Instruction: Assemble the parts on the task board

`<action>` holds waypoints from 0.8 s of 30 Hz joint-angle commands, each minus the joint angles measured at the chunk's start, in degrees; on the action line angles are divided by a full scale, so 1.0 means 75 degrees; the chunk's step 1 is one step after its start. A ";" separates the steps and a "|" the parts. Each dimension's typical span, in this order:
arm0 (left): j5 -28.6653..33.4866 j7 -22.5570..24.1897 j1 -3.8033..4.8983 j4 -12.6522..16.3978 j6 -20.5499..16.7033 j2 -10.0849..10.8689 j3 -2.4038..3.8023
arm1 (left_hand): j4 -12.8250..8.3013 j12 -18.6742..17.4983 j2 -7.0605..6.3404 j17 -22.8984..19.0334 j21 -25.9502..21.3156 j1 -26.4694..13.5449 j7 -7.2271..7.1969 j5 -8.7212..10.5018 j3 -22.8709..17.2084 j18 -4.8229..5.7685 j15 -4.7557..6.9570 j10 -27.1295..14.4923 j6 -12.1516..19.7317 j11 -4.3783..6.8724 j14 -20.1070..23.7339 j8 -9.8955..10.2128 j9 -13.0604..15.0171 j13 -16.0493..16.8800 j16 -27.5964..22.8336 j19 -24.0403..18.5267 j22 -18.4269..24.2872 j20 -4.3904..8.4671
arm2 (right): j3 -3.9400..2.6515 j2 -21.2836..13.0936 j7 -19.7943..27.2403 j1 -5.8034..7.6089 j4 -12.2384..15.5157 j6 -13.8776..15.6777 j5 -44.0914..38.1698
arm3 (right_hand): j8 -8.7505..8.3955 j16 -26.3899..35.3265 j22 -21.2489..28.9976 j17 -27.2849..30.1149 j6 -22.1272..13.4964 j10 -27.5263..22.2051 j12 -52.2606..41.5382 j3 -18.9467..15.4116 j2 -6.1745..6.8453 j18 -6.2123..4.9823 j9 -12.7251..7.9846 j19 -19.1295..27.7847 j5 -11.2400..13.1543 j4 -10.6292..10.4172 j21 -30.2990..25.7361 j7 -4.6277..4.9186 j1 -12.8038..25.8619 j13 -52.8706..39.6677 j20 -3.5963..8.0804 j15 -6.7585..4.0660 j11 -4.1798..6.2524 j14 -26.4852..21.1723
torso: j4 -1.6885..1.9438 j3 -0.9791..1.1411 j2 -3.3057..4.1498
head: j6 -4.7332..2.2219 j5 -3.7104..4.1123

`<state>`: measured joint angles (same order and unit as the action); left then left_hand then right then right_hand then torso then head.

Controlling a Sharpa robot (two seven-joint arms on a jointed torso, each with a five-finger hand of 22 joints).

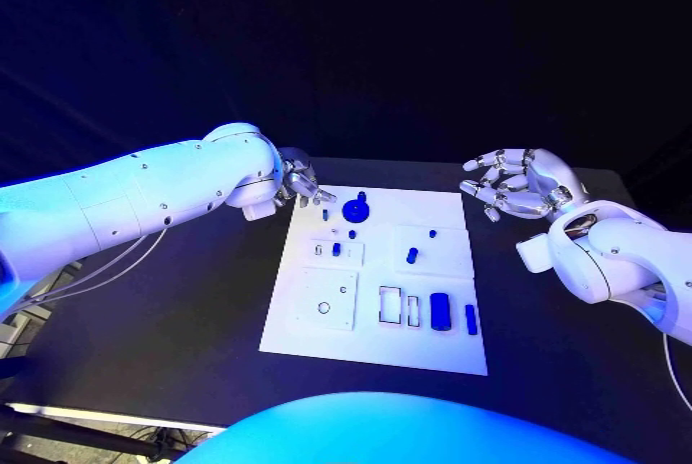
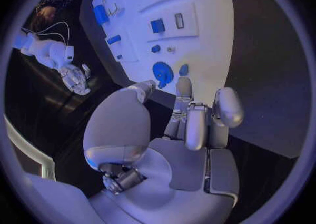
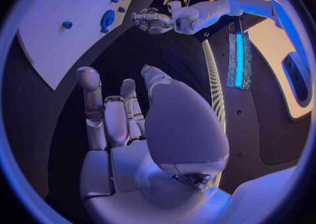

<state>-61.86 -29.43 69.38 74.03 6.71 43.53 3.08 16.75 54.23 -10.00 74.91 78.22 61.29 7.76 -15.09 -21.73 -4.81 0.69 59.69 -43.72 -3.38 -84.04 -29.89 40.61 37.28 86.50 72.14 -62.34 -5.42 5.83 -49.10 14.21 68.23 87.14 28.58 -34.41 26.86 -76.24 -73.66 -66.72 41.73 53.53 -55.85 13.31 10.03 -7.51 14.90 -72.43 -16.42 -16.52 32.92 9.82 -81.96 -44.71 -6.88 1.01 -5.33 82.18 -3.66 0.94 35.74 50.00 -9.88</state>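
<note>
The white task board lies in the middle of the black table. A round blue part sits near its far left corner, with small blue parts further in and a blue block and a thin blue bar near the front right. My left hand hovers at the board's far left corner, fingers apart and holding nothing. In the left wrist view its fingertips point at the round part. My right hand is off the board's far right corner, fingers spread and holding nothing.
Bare black table lies to the right of the board, and a similarly broad stretch to its left. Outlined recesses mark the board's front half. The right wrist view shows the board and my left hand beyond it.
</note>
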 commanded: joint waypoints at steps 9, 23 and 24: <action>0.0187 0.0213 0.0161 -0.0865 0.0537 -0.0483 0.0008 | 0.0007 0.0016 0.0008 0.1265 0.0023 0.0110 -0.0012 -0.0022 0.0088 -0.0099 -0.0055 0.0036 -0.0115 0.0011 -0.0449 -0.0004 -0.0080 -0.0042 -0.0010 0.0061 -0.0116 -0.0033 | -0.0002 0.0046 0.0022 -0.0011 -0.0023 -0.0019 0.0027 | 0.0046 0.0027 0.0009 -0.0012 0.0010 -0.0003 -0.0019 0.0058 -0.0019 -0.0157 0.0010 0.0020 0.0040 0.0013 -0.0046 0.0049 0.0073 -0.0001 -0.0004 -0.0003 -0.0001 -0.0067 | 0.0008 0.0004 0.0010 | 0.0000 -0.0020; -0.0173 0.0072 0.0164 -0.1689 0.1074 -0.0990 -0.0092 | 0.0016 0.0042 0.0096 0.1247 0.0019 -0.0040 -0.0056 0.0038 0.0218 -0.0100 -0.0037 0.0038 -0.0273 0.0041 -0.0436 -0.0088 -0.0131 -0.0083 -0.0021 0.0066 -0.0123 -0.0027 | -0.0002 0.0054 0.0010 -0.0011 -0.0015 -0.0013 0.0025 | 0.0048 0.0029 0.0012 -0.0009 0.0010 0.0000 -0.0021 0.0060 -0.0020 -0.0159 0.0010 0.0022 0.0039 0.0013 -0.0055 0.0049 0.0073 -0.0001 -0.0004 -0.0003 0.0000 -0.0067 | 0.0004 -0.0006 0.0001 | 0.0000 -0.0003; -0.0162 0.0067 0.0164 -0.1718 0.1099 -0.1013 -0.0099 | 0.0016 0.0042 0.0096 0.1247 0.0019 -0.0040 -0.0056 0.0038 0.0218 -0.0100 -0.0037 0.0038 -0.0273 0.0041 -0.0436 -0.0088 -0.0131 -0.0083 -0.0021 0.0066 -0.0123 -0.0027 | -0.0002 0.0056 0.0010 -0.0011 -0.0015 -0.0012 0.0025 | 0.0048 0.0029 0.0012 -0.0009 0.0010 0.0000 -0.0021 0.0060 -0.0020 -0.0159 0.0010 0.0022 0.0039 0.0013 -0.0055 0.0049 0.0073 -0.0001 -0.0004 -0.0003 0.0000 -0.0067 | 0.0003 -0.0006 0.0002 | 0.0000 -0.0007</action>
<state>-62.42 -28.77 70.48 61.40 12.51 36.24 2.36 16.83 54.24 -9.47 74.91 78.22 61.20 7.26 -14.99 -20.39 -4.81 0.70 59.71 -45.29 -3.36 -84.04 -30.26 39.72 36.70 86.50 72.37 -63.23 -5.64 5.84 -48.75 14.01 68.18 86.97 28.62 -34.21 26.85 -76.24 -73.66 -66.78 41.73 53.59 -55.85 13.47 10.03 -7.51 14.90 -72.43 -16.42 -16.36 32.72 9.81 -81.96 -44.72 -6.88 1.01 -5.38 82.18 -3.67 0.91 35.80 50.00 -9.96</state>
